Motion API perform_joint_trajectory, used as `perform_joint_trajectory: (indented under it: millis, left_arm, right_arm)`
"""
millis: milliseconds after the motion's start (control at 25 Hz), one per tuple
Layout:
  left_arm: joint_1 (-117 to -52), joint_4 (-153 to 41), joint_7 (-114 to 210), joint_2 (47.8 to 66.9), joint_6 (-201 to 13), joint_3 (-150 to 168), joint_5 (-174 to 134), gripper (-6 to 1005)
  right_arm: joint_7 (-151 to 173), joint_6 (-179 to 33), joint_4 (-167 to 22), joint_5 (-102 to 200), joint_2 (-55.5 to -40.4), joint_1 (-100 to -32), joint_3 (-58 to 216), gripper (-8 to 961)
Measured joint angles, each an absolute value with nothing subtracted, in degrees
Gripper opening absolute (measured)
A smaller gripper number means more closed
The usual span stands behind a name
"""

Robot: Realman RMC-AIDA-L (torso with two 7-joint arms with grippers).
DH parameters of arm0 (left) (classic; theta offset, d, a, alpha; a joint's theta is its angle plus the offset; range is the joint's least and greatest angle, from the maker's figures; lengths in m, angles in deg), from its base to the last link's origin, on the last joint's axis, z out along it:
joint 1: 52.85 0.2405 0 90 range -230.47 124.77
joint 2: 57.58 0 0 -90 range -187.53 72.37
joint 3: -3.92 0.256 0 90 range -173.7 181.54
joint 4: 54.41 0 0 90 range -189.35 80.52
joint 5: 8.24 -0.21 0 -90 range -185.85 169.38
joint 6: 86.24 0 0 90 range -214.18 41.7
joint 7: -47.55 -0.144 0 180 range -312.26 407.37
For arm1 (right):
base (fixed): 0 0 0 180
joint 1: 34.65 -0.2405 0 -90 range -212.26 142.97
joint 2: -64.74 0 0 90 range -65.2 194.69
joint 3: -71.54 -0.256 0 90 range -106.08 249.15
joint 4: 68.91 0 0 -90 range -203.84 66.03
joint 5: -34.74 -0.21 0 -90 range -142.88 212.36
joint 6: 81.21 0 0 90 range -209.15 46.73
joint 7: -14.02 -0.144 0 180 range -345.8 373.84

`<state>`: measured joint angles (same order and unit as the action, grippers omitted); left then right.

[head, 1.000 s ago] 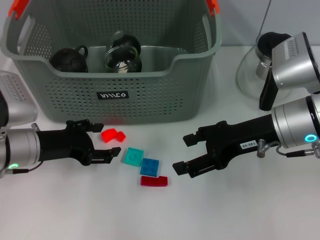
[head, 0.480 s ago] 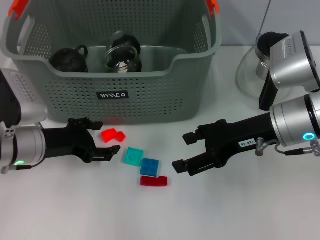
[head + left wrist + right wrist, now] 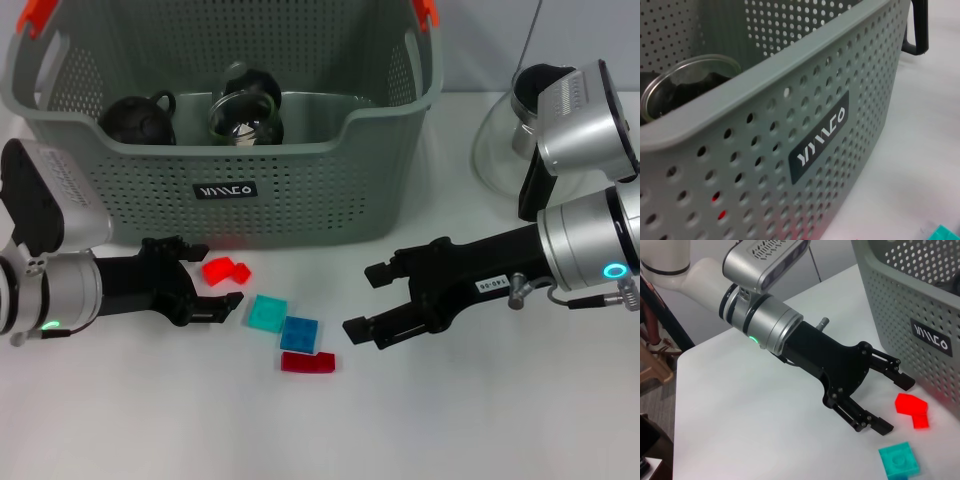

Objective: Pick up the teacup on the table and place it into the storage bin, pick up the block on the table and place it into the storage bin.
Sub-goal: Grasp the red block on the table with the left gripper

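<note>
On the white worktop, nearest, lie a flat dark red block, a blue square block and a teal square block, with a bright red block just beyond. The left hand is spread apart around that bright red block; the right hand is apart, empty. Behind stands the grey-green perforated plastic storage bin, holding a black teacup and a glass cup.
</note>
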<state>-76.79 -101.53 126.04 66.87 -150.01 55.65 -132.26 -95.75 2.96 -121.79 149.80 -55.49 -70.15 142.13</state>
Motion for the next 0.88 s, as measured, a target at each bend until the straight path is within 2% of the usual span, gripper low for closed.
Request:
perform_joint_trajectory:
  millis: [640,760,880]
  left_arm:
    - [-77.5,-100.3,126.4,66.73,-148.5,55.7,-132.5,671]
    - [-77.5,-100.2,126.4,66.79,-147.8,55.8,-132.7,475]
    - [-77.5,-100.2,126.4,66.86,-147.6,55.9,-132.7,474]
  right_arm:
    - [-95.8,2.4,-121.7,149.8,-55.49,-70.1,142.3,944]
    - [-95.8,2.4,-121.7,149.8,-55.49,-70.2,142.4,944]
    - [-95.8,2.4,-121.7,149.8,-55.49,-70.1,142.5,943]
